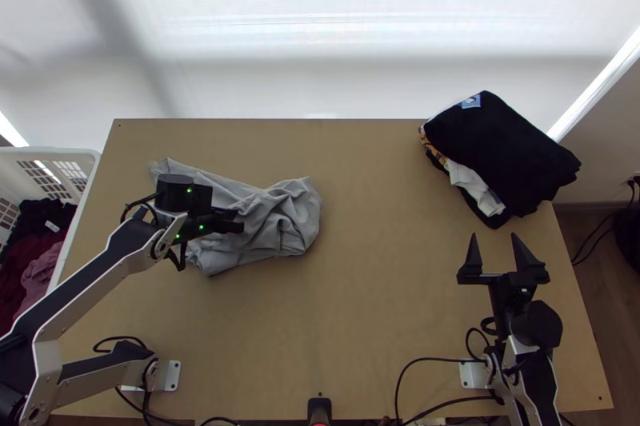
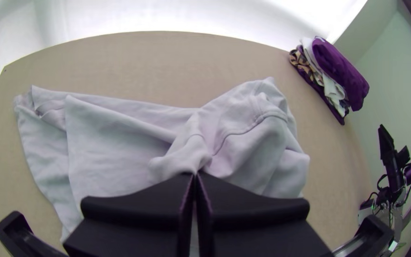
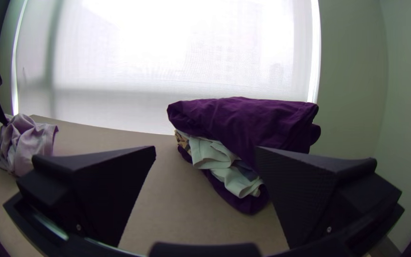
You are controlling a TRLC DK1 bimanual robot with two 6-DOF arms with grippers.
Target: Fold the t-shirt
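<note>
Spreading crumpled grey t-shirt [image 2: 115, 147]: lift gently, unfurl.
Left black gripper [image 2: 194, 175]: closed, pinching it.
Right black gripper [image 1: 494, 236]: wide, empty, well apart from it.

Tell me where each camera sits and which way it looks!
Top view: high above the table, looking steeply down; left arm and right arm show.
Left wrist view: on that wrist, facing the bunched grey t-shirt; left gripper, shut on it, shows.
Right wrist view: on that wrist, facing the folded clothes; open right gripper shows.
Both wrist views share t-shirt and clothes.
</note>
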